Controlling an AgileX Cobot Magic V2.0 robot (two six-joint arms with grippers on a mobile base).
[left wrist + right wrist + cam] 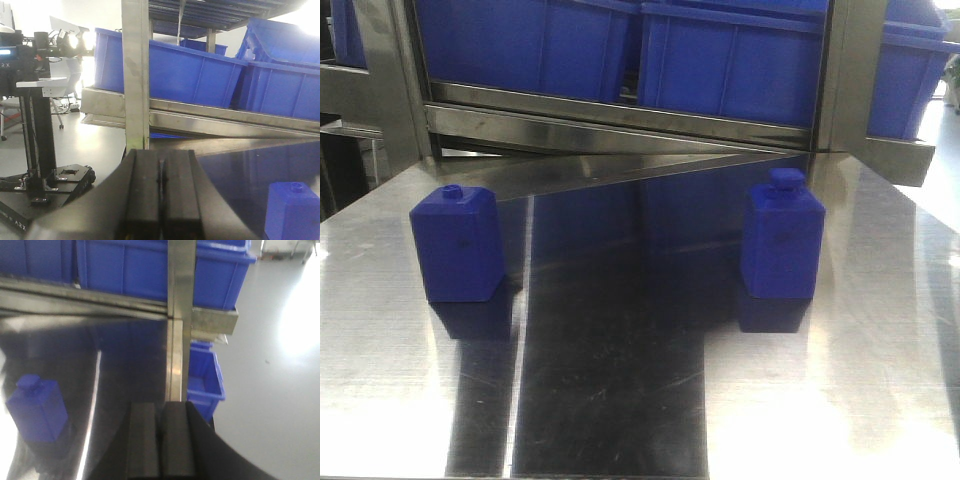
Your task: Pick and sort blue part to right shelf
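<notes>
The blue part (781, 243), a tall narrow blue block with a squarish cap knob, stands upright on the steel table (620, 400) at the right; the right wrist view shows the blue part (36, 408) at the lower left. My right gripper (160, 407) is shut and empty, to the right of it and well apart. My left gripper (161, 156) is shut with nothing held, at the table's left edge. Neither gripper shows in the front view.
A wider, squatter blue block (456, 244) with a small round knob stands at the left, seen also as the squat block (292, 210). Blue bins (730, 55) fill the sloped steel shelf behind. Steel posts (135, 75) flank the shelf. A small blue bin (204, 377) sits below right.
</notes>
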